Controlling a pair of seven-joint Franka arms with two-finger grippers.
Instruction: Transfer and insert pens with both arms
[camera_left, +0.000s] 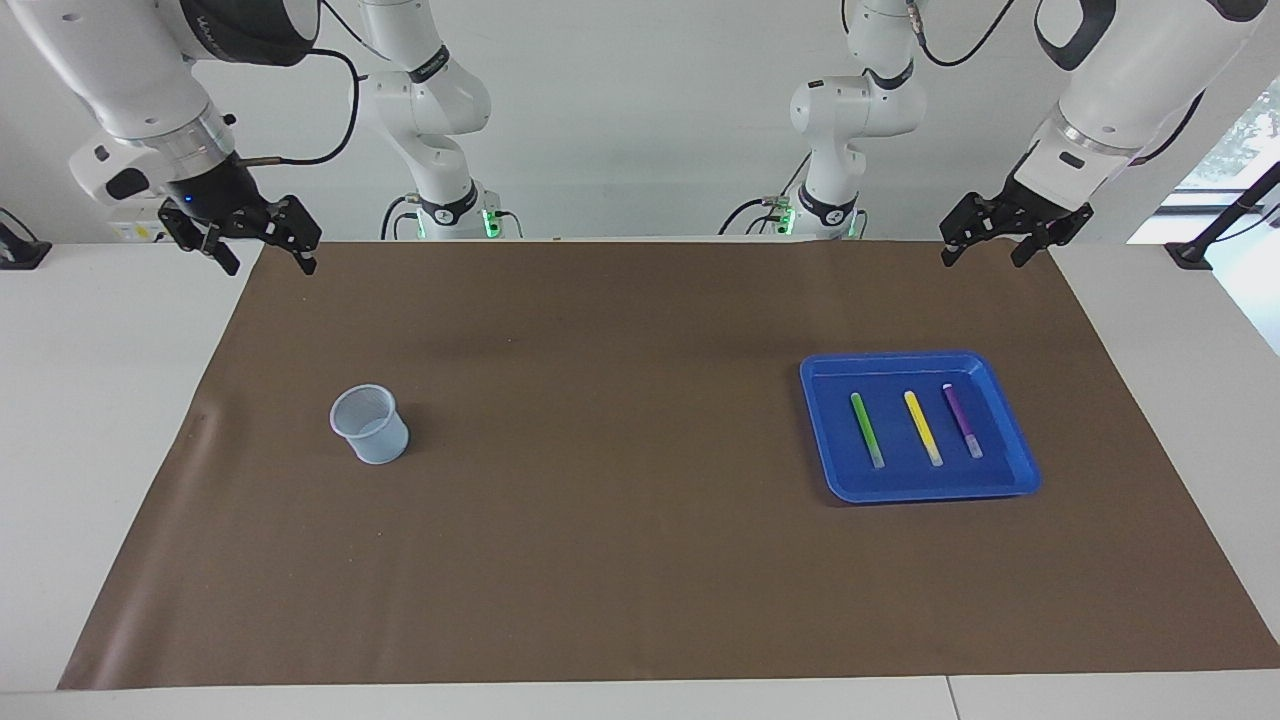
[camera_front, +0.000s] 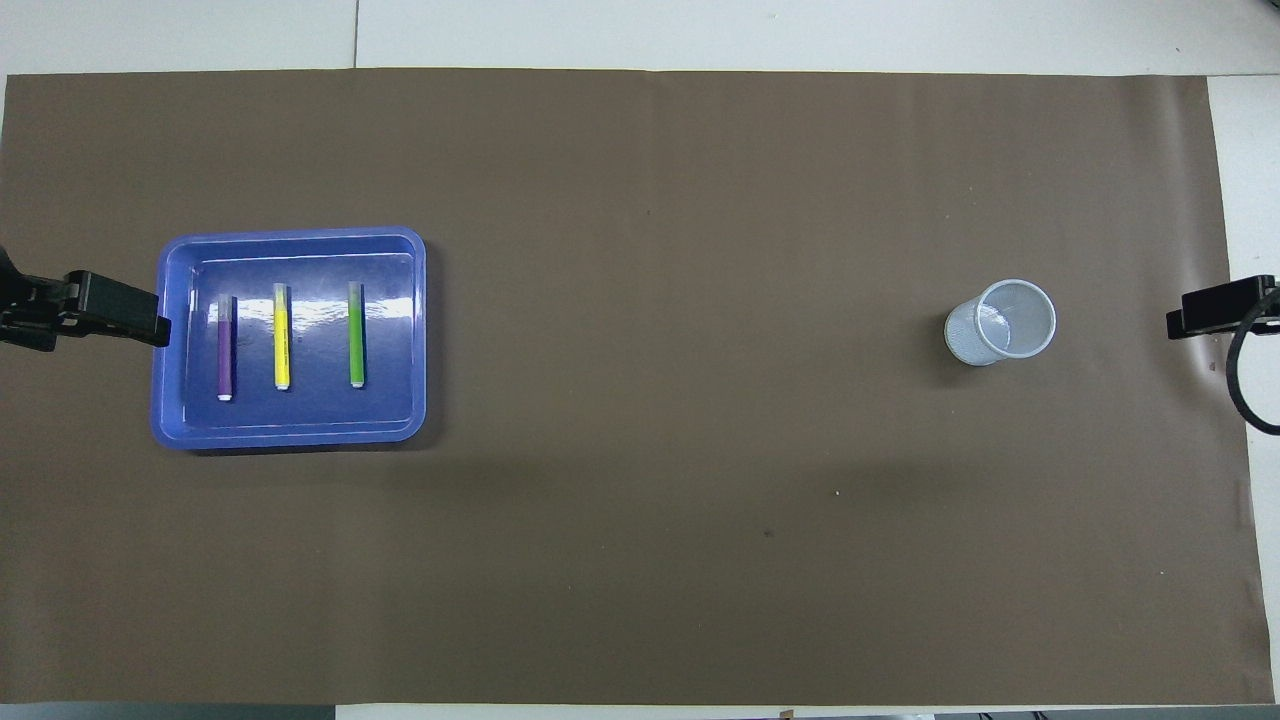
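Both hands hang empty in the air high above the brown mat (camera_left: 640, 520): our left hand (camera_left: 985, 242) toward the left arm's end, its fingers spread apart, and our right hand (camera_left: 262, 245) toward the right arm's end, fingers likewise spread. From overhead, each hand is cut off by the frame edge, so only black tips show.

We see the blue tray (camera_left: 1012, 470) lying on the mat toward the left arm's end of the tabletop. In it three pens lie side by side, apart from one another, pale cap ends pointing away from the robots: the green pen (camera_left: 866, 428) toward the middle of the tabletop, the yellow pen (camera_left: 922, 427) between, and the purple pen (camera_left: 962, 420) toward the left arm's end. A pale see-through cup (camera_left: 370, 425) stands upright toward the right arm's end, well apart from the tray.

The mat covers most of the white tabletop (camera_left: 90, 400). A white wall rises at the robots' end, with a window at one side.
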